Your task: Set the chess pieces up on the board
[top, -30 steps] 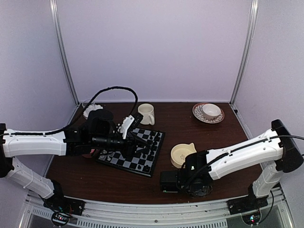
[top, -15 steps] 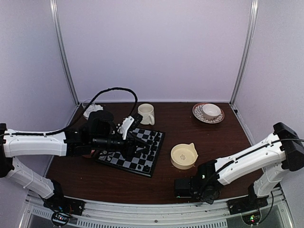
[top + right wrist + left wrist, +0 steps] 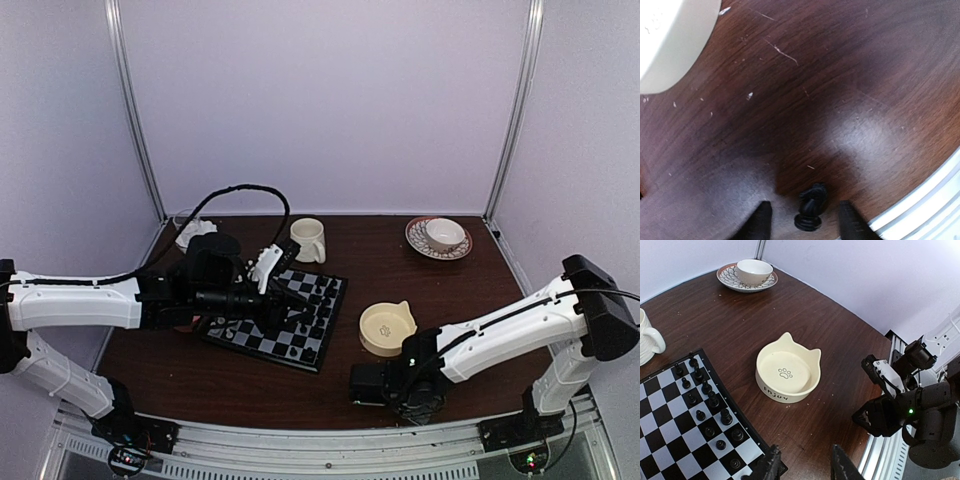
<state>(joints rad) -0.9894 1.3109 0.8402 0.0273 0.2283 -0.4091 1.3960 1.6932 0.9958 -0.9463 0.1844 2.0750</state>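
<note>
Our right claw (image 3: 806, 222) hung low over the dark wooden table (image 3: 865, 75), jaws apart, with a small black knight chess piece (image 3: 812, 200) on its side between them. Our left claw (image 3: 805, 467), jaws apart and empty, hovered beside a corner of the black-and-grey checked chessboard (image 3: 660, 405).

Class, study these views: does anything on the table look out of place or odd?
Yes. One black knight sits off the board, on the bare table by its front edge, between the open fingers of the right hand. The other pieces in view are on the board.
</note>
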